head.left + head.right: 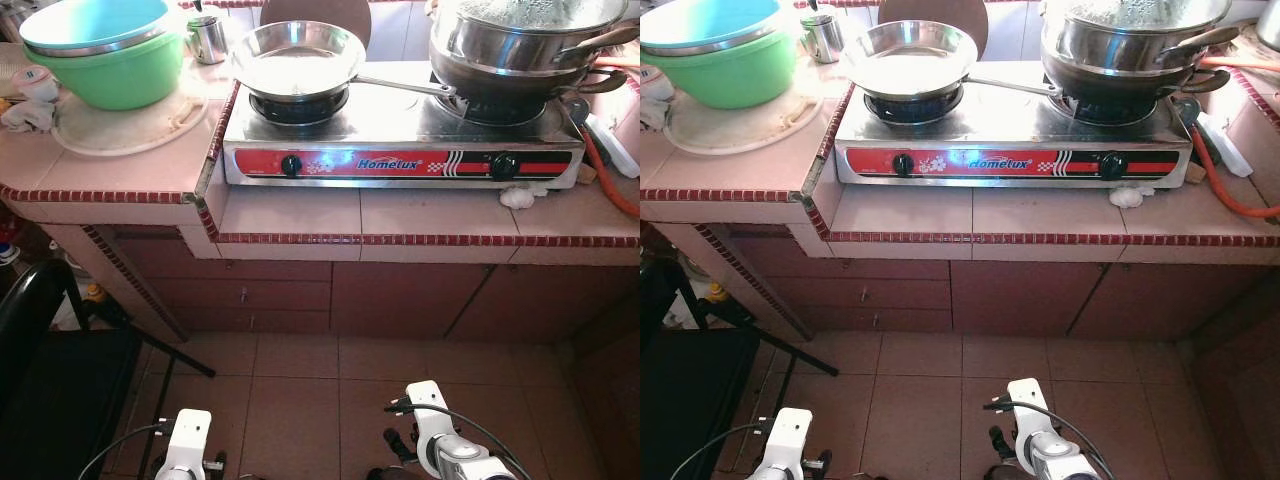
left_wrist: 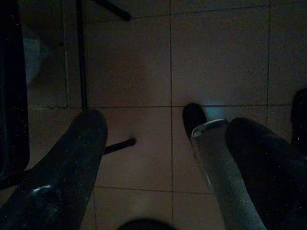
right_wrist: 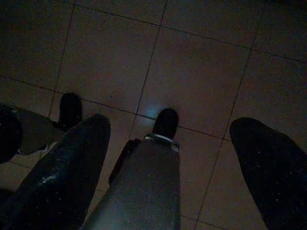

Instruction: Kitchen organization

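Left eye view: shallow steel frying pan (image 1: 297, 58) on the far-left burner looks light, rigid, slippery; grasp its long handle (image 1: 400, 87). Left gripper (image 2: 163, 158) and right gripper (image 3: 168, 163) hang high above the floor, jaws wide apart, empty.

Before me a two-burner stove (image 1: 1012, 150) sat on the tiled tabletop (image 1: 1040, 215), a steel pan (image 1: 908, 55) on one burner, stacked pots (image 1: 1125, 45) on the other, a green bowl (image 1: 725, 75) nearby.

We read one brand, "Homelux", in blue script on the red front panel of the gas stove (image 1: 400, 163), between its two black knobs.
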Controlling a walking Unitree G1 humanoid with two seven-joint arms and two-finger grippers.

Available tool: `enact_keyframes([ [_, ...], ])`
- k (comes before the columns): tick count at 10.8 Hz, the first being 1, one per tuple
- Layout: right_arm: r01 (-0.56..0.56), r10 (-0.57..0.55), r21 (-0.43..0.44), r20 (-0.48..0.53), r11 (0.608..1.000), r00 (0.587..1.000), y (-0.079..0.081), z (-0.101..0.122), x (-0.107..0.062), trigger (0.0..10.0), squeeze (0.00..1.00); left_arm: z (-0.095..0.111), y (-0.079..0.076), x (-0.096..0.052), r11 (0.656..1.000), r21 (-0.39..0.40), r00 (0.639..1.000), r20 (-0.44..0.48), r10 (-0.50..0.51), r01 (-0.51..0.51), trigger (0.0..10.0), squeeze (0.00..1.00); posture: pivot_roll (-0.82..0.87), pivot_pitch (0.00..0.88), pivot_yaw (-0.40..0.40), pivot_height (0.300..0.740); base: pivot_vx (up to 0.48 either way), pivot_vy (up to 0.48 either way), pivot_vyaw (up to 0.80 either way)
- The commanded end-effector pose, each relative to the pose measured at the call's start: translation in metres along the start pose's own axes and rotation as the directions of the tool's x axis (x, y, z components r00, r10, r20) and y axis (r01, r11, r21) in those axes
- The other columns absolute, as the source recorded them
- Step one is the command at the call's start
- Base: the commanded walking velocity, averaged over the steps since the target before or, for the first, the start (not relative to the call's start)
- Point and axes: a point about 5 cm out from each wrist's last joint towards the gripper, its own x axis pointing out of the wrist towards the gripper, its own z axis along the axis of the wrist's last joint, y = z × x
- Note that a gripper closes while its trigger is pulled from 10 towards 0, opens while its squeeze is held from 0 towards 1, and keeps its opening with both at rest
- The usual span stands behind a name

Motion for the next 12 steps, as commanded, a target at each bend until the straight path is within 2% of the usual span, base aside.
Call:
enact_keyframes([
  [1,-0.011,0.011,-0.004,-0.031,1.000,0.999,0.0023,-0.0089,-0.0004,10.0,0.00,-0.0099,0.0041,-0.0019,1.000,0.009,0.999,-0.030,0.011,-0.011,10.0,0.00,-0.04,0.129,0.044,0.740,0.000,0.000,0.00],
  [6,-0.024,0.023,-0.018,-0.026,1.000,0.999,0.0039,-0.0085,-0.0002,10.0,0.00,-0.0116,-0.0028,-0.0018,1.000,0.020,0.999,-0.040,0.004,-0.003,10.0,0.00,-0.04,0.132,0.043,0.740,0.000,0.000,0.00],
  [12,-0.030,0.028,-0.050,-0.030,0.998,0.999,0.0040,-0.0081,-0.0002,10.0,0.00,-0.0161,-0.0011,-0.0028,1.000,0.015,0.999,-0.052,0.002,-0.001,10.0,0.00,-0.04,0.134,0.039,0.740,0.000,0.000,0.00],
])
